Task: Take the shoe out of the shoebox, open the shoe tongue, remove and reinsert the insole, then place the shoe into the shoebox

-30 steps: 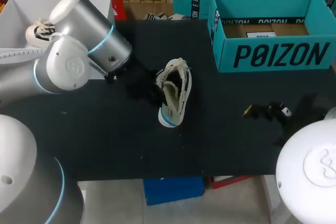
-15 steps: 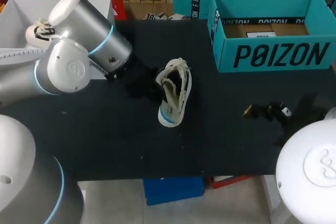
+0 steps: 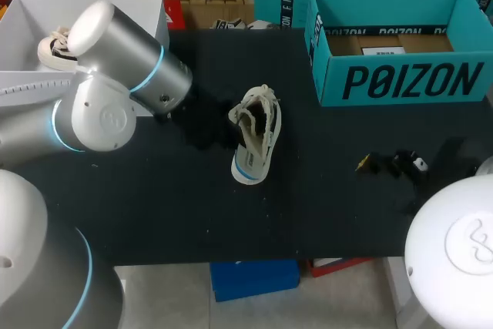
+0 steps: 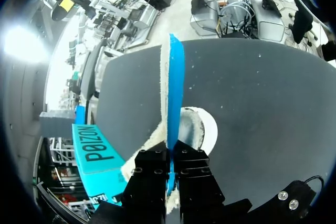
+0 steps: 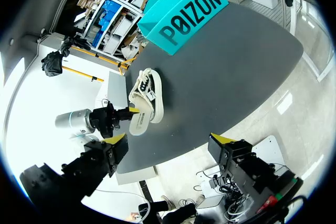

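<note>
A cream low-top shoe lies in the middle of the black table, toe toward the back edge. My left gripper is at the shoe's left side, shut on the insole, which stands on edge in the shoe's opening. In the left wrist view the insole shows edge-on, blue and white, pinched between the fingers of my left gripper, with the shoe beneath. The teal shoebox stands open at the back right. My right gripper hangs open near the table's front right, away from the shoe.
A white bin holding another shoe stands at the back left, partly behind my left arm. Bare black table lies between the shoe and the shoebox and along the front edge.
My left arm's upper links have shifted slightly to the left. The shoe, the insole grip and the right arm look unchanged.
</note>
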Controlling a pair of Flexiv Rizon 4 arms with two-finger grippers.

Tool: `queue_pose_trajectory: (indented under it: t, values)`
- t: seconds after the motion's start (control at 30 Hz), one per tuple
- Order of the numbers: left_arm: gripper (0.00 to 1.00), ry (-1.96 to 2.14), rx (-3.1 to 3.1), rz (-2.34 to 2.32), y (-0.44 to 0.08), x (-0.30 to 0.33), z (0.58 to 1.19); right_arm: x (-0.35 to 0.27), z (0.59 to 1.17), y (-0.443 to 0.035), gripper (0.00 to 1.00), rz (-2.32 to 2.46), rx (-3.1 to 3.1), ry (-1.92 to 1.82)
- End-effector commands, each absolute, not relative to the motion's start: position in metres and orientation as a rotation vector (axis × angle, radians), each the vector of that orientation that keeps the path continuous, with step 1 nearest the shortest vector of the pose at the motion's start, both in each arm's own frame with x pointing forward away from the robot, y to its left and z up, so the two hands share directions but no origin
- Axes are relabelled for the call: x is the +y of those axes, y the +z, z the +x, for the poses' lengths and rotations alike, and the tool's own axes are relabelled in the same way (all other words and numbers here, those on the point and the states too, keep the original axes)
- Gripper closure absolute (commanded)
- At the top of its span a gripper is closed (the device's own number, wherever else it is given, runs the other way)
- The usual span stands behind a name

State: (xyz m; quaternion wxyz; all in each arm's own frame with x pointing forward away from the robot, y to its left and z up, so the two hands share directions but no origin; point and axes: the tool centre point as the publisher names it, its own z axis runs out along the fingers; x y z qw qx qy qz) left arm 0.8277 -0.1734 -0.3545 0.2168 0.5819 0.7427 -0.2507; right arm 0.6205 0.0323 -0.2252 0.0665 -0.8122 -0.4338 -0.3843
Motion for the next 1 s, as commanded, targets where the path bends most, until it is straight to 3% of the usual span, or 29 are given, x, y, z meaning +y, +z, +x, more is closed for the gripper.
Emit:
queue_pose_trajectory:
  t: [0.03,0.93,0.97,1.0]
  values:
    - [1.0,-0.678,2.031,1.601,-0.362,-0.175,0.832,0.027,0.618,-0.228,0.0,-2.38,-1.309,-1.089]
    - [1.0,-0.759,2.016,1.475,-0.37,-0.168,0.865,0.027,0.618,-0.228,0.0,-2.38,-1.309,-1.089]
    - [0.93,-0.758,2.014,1.475,-0.368,-0.168,0.864,0.027,0.618,-0.228,0.0,-2.38,-1.309,-1.089]
    - [0.73,-0.758,2.012,1.476,-0.367,-0.168,0.863,0.027,0.618,-0.228,0.0,-2.38,-1.309,-1.089]
